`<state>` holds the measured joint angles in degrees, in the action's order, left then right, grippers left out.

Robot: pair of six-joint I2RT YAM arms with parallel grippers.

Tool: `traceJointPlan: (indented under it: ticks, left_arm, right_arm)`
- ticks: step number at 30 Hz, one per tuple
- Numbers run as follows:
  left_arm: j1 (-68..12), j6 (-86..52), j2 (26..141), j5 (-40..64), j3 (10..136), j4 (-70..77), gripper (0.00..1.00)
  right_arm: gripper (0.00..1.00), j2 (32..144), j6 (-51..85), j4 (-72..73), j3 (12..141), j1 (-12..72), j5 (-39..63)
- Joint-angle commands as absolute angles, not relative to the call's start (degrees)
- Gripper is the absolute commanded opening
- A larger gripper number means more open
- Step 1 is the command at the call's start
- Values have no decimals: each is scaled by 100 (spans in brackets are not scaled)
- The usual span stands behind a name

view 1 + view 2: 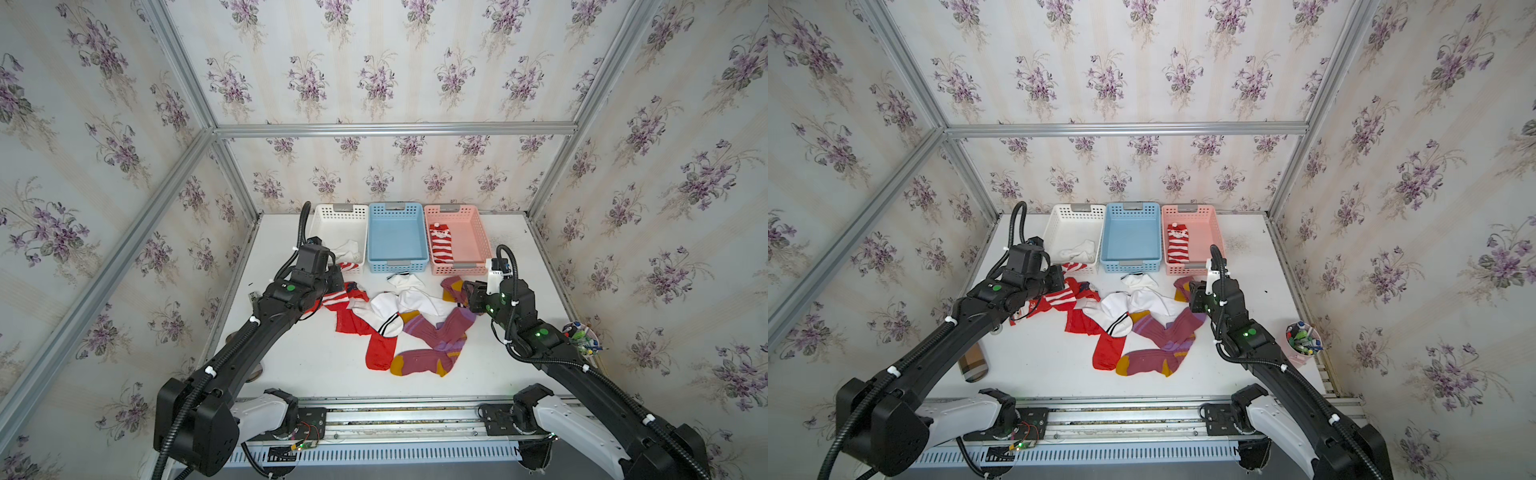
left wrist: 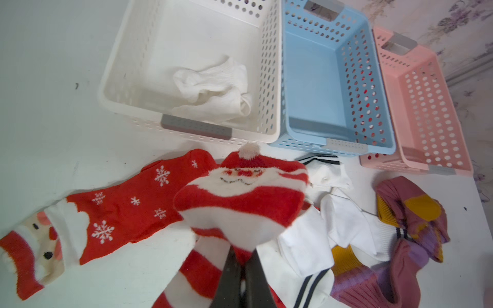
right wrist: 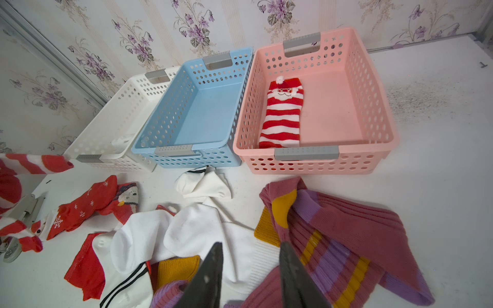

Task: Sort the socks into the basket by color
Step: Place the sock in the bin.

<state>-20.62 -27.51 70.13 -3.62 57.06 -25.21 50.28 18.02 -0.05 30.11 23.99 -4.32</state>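
My left gripper [image 2: 242, 257] is shut on a red-white striped Santa sock [image 2: 240, 200], held up in front of the white basket [image 1: 338, 216]; in a top view it sits at the pile's left end [image 1: 337, 282]. My right gripper [image 3: 250, 248] is open, hovering over white socks with black stripes [image 3: 202, 234] and maroon-purple socks [image 3: 346, 240], gripping nothing. The pink basket [image 1: 457, 270] holds another striped Santa sock [image 1: 441, 247]. A white sock [image 1: 347, 249] lies in the white basket. The blue basket [image 1: 397, 266] is empty.
A red snowflake Santa sock [image 2: 120, 208] and a plain red sock [image 1: 380, 351] lie in the pile. A cup of pens [image 1: 582, 338] stands at the table's right edge. A brown bottle-like object [image 1: 973, 361] lies under my left arm.
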Motion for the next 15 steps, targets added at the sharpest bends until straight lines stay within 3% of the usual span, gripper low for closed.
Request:
traceJointPlan:
  ticks: [1,8,15]
  left_arm:
    - [-2313,-2707,7155,-222,5970,-2167,3]
    - [-2913,-2718,8027,-34,7016,-1801,4]
    - [-3307,-2779,9627,574,8531,-1385,4]
  right_arm:
    - [37,4959,1902,193,2962,2397,-611]
    - [37,4806,1942,112,3006,2397,-824]
    - [38,4623,1908,40,2940,2382,-1023]
